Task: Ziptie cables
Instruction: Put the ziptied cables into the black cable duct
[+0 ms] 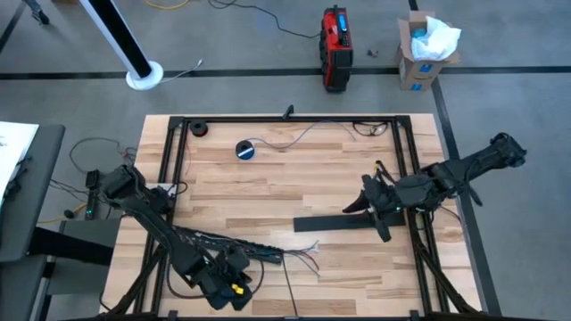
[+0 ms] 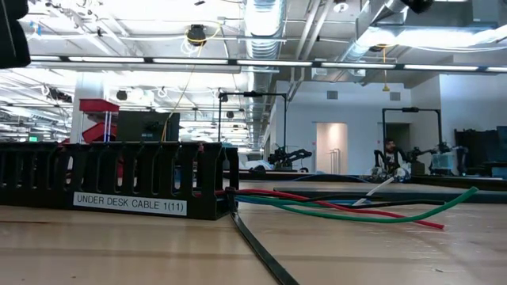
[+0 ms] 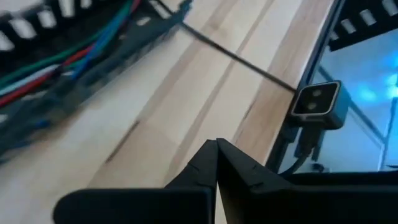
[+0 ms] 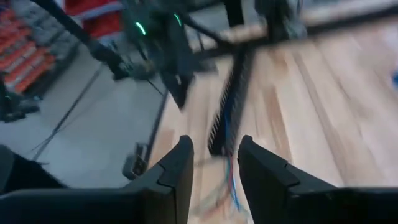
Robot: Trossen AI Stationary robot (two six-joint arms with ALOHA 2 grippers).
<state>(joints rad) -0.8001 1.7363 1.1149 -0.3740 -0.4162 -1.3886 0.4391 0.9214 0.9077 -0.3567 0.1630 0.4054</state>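
Observation:
The cables (image 1: 302, 257) are thin coloured wires that run inside a black slotted duct (image 1: 234, 242) and spill out of its right end onto the wood. In the low view they show red, green and dark (image 2: 356, 210) beside the duct (image 2: 119, 180). My left gripper (image 3: 216, 144) is shut with nothing between its fingers. It hovers over the table's near edge (image 1: 228, 282), just in front of the duct. My right gripper (image 4: 215, 144) is open and holds nothing. It hangs right of centre (image 1: 353, 207), pointing toward the cables (image 4: 231, 186).
A flat black strip (image 1: 343, 222) lies under my right gripper. A thin black band (image 1: 288, 290) runs from the duct's end to the near edge. A blue tape roll (image 1: 245, 150) and a loose thin wire (image 1: 308, 134) lie at the far side, inside the black frame (image 1: 294, 119).

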